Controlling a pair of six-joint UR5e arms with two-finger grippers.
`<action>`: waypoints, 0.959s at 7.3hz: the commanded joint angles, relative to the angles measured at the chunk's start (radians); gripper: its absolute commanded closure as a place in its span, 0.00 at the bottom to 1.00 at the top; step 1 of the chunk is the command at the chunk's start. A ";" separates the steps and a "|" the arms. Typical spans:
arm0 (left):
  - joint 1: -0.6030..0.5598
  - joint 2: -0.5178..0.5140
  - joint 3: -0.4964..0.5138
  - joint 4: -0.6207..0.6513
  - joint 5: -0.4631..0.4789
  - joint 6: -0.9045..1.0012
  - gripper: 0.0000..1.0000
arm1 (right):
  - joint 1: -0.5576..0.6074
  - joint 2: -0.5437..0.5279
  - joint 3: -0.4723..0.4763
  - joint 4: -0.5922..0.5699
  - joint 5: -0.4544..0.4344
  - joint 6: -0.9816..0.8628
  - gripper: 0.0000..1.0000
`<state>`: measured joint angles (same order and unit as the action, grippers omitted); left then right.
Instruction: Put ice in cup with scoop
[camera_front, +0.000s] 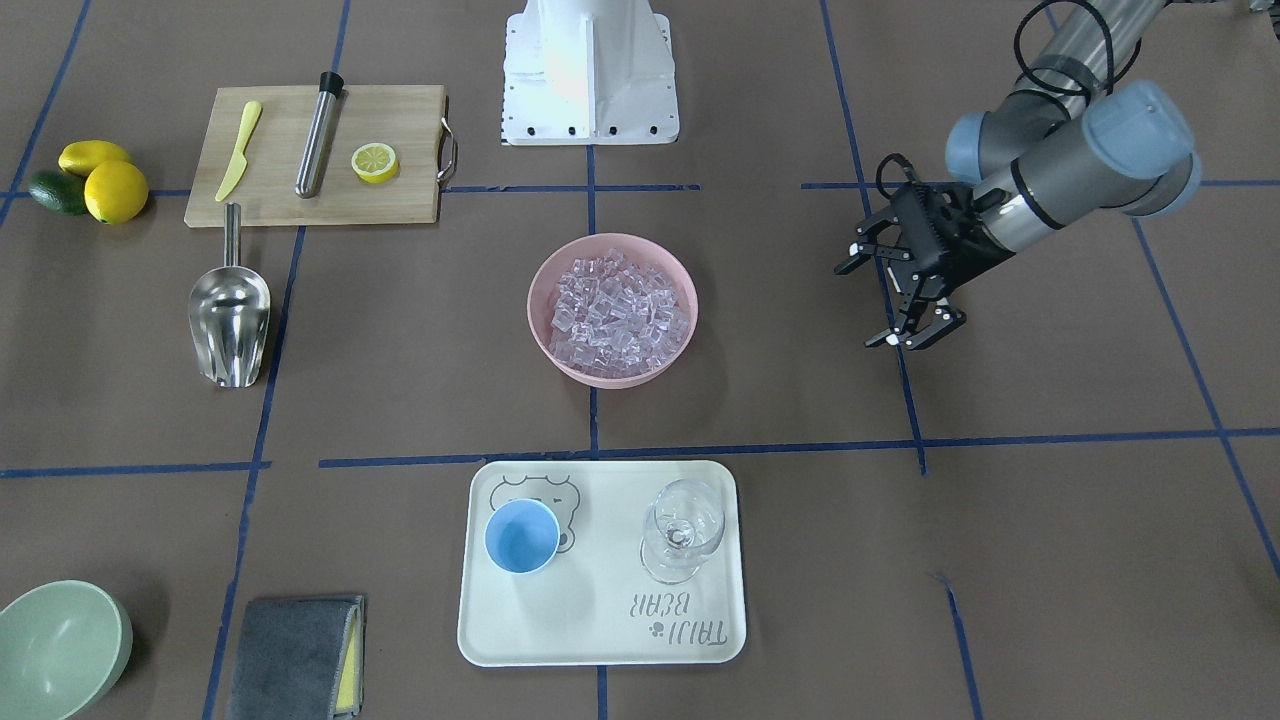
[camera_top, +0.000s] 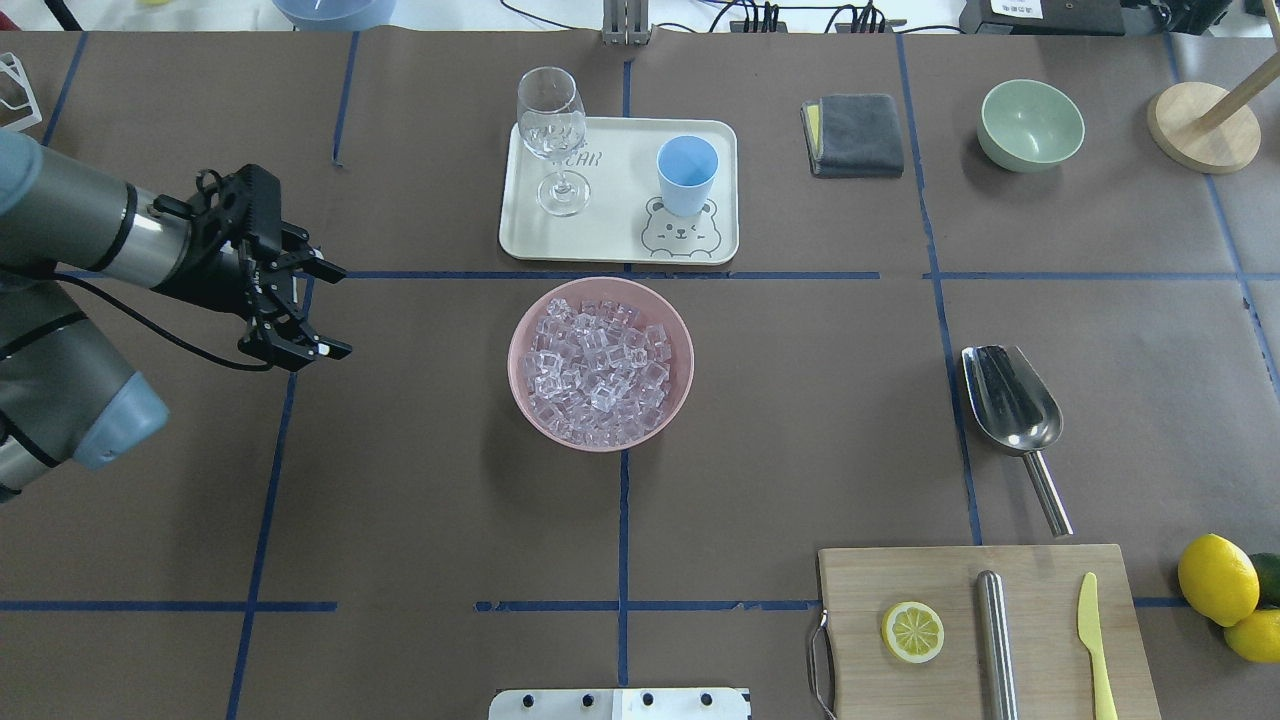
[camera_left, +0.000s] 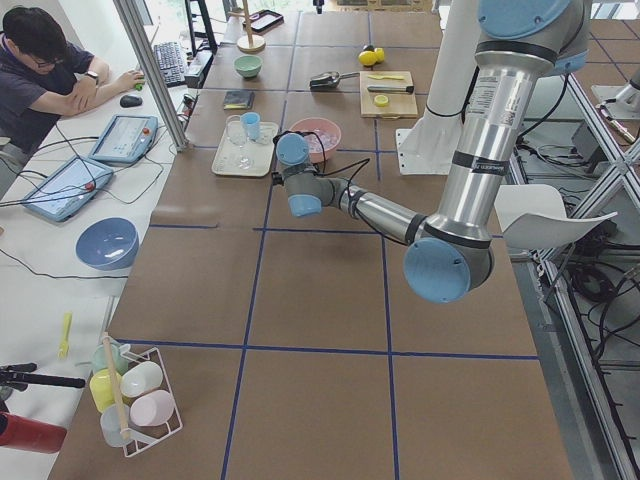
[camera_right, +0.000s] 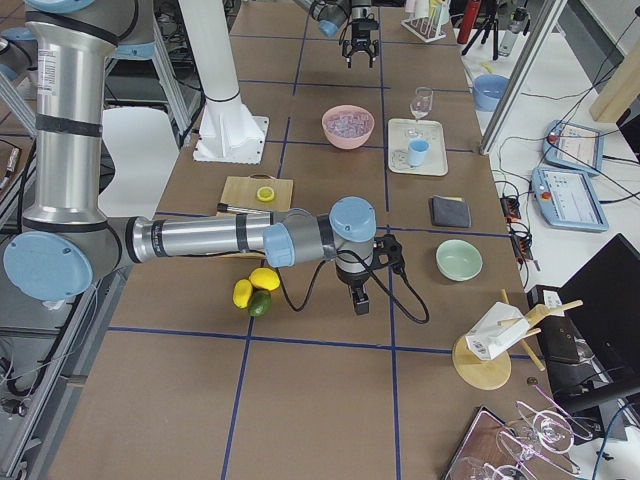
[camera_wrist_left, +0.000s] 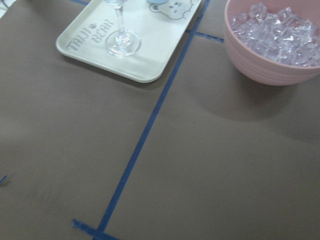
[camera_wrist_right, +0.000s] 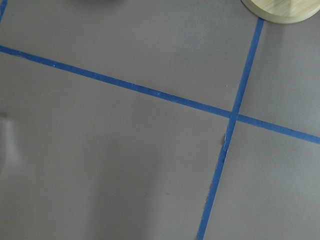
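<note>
The ice (camera_top: 600, 365) is heaped in a pink bowl (camera_top: 517, 385) at the table's middle. The light-blue cup (camera_top: 687, 172) stands upright on a cream tray (camera_top: 610, 240) beyond the bowl. The steel scoop (camera_top: 1010, 400) lies flat on the table to the bowl's right, handle toward the robot. My left gripper (camera_top: 342, 310) is open and empty, hovering left of the bowl; it also shows in the front view (camera_front: 865, 305). My right gripper (camera_right: 358, 303) shows mainly in the right side view, near the lemons, far from the scoop; I cannot tell whether it is open or shut.
A wine glass (camera_top: 552, 130) stands on the tray beside the cup. A cutting board (camera_top: 1040, 590) holds a lemon slice, a steel cylinder and a yellow knife. Lemons (camera_top: 1215, 580), a green bowl (camera_top: 1030, 125), a grey cloth (camera_top: 855, 135) and a wooden stand (camera_top: 1200, 125) sit on the right.
</note>
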<state>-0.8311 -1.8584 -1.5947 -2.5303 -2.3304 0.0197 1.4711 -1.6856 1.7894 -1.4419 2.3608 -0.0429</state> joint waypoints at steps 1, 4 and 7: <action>0.119 -0.022 0.065 -0.149 0.115 -0.003 0.00 | 0.000 0.007 -0.002 0.000 0.000 0.000 0.00; 0.242 -0.120 0.223 -0.295 0.284 0.002 0.00 | 0.000 0.007 -0.002 0.000 0.000 0.002 0.00; 0.250 -0.168 0.243 -0.295 0.290 -0.004 0.00 | 0.000 0.007 -0.002 -0.002 0.000 0.003 0.00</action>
<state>-0.5875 -2.0123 -1.3594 -2.8238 -2.0472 0.0184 1.4711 -1.6782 1.7871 -1.4433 2.3608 -0.0411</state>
